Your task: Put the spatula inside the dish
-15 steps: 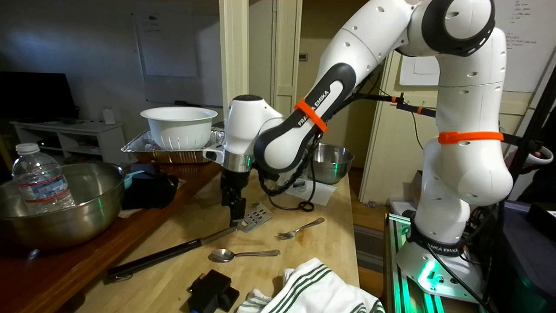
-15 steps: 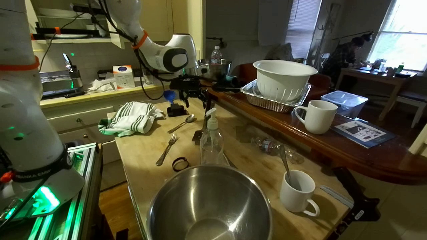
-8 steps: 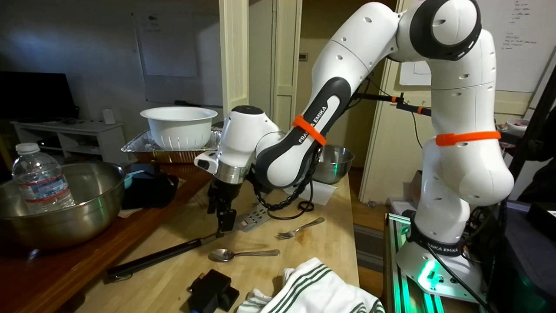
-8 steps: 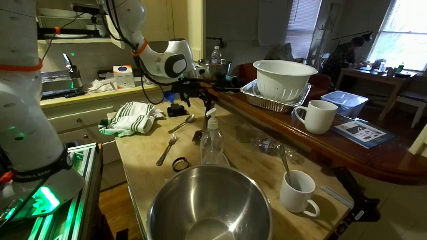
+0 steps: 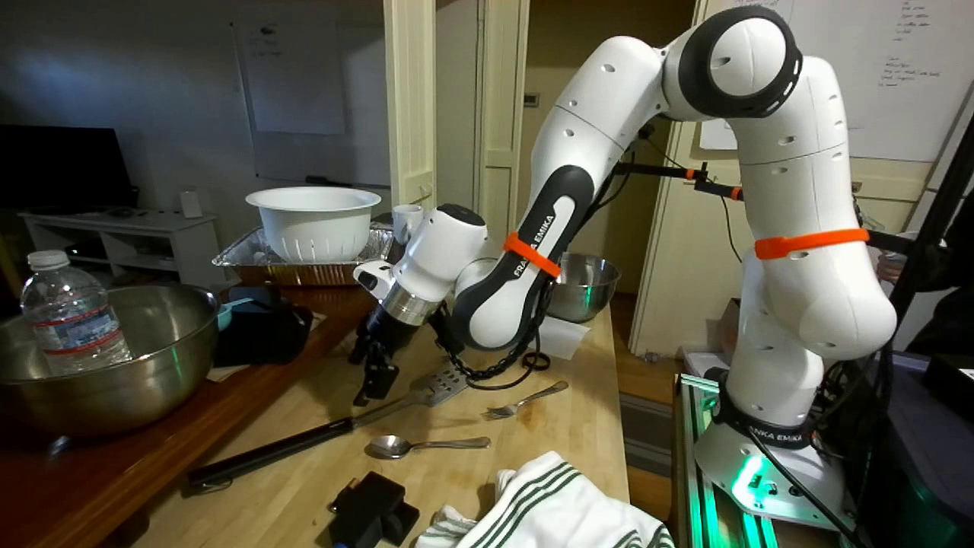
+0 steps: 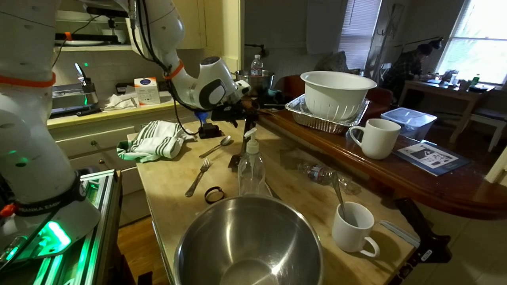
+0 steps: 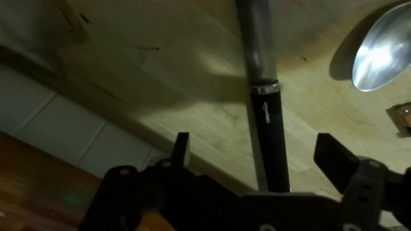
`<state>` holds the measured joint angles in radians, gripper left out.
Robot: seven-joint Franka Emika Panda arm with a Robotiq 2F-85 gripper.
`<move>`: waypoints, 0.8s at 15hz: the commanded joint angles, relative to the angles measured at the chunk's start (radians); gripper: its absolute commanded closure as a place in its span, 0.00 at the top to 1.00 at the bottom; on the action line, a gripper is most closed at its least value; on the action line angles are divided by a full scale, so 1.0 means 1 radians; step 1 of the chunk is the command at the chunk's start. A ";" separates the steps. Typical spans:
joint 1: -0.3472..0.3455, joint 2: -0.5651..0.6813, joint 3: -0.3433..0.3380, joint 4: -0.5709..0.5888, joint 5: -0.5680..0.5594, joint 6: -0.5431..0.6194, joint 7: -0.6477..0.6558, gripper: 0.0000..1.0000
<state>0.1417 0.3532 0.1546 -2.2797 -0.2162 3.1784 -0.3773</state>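
The spatula lies flat on the wooden table, its black handle toward the raised wooden ledge and its slotted silver head toward the fork. In an exterior view its head shows beside a pump bottle. My gripper hangs tilted above the spatula, near where handle and metal shaft meet. In the wrist view my gripper is open and empty, its jaws wide apart with the black handle between them, below. The white ribbed dish stands upright in a foil tray on the ledge; it also shows here.
A spoon, a fork, a black block and a striped towel lie near the spatula. The pump bottle and a large metal bowl stand past its head. The ledge carries a steel bowl.
My gripper has moved along the spatula from near its head toward the handle. The wrist has tilted. The spatula and dish have not moved.
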 commanded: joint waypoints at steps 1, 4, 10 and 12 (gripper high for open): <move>0.009 0.074 -0.002 0.019 -0.030 0.064 0.034 1.00; 0.060 0.126 -0.042 0.046 -0.001 0.126 0.006 1.00; 0.056 0.219 -0.028 0.131 -0.028 0.132 0.040 0.96; 0.028 0.250 0.000 0.162 -0.027 0.126 0.047 0.89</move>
<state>0.1915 0.5386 0.1342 -2.1780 -0.2166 3.2916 -0.3678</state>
